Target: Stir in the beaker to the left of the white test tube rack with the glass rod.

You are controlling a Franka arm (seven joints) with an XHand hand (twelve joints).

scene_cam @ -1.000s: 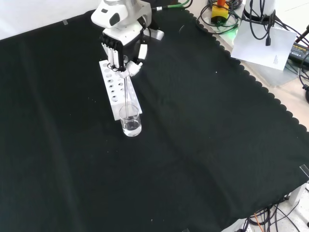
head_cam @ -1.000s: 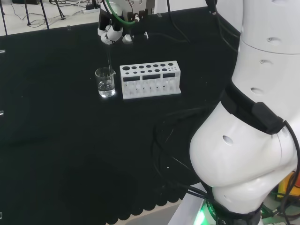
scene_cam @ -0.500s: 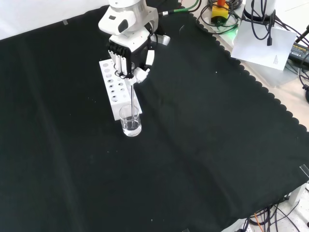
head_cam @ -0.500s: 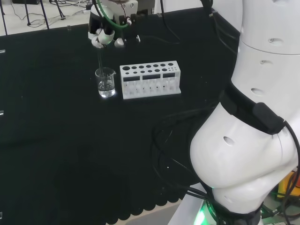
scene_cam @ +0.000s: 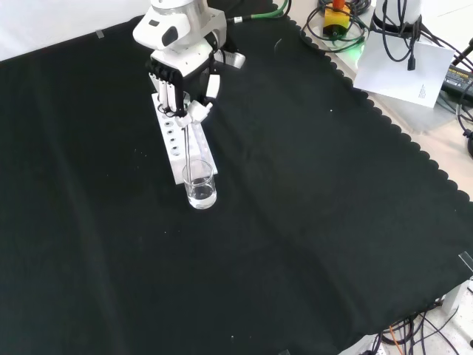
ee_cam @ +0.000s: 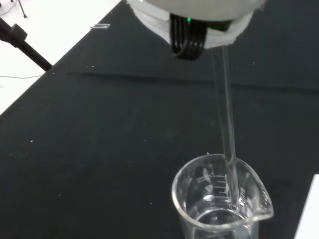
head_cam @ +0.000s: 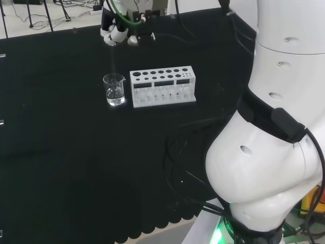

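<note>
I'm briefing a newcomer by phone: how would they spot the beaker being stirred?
Find the white test tube rack on the black cloth. In the head view, the beaker stands just off its left end: small, clear glass, with the glass rod held by the hand dipping in.

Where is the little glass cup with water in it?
In the head view the beaker stands just left of the white test tube rack, below the robot hand.

You see the clear beaker (scene_cam: 200, 188), part-filled with clear liquid, upright just beside the white rack's (scene_cam: 176, 139) near end, the glass rod (scene_cam: 190, 150) dipping into it.
</note>
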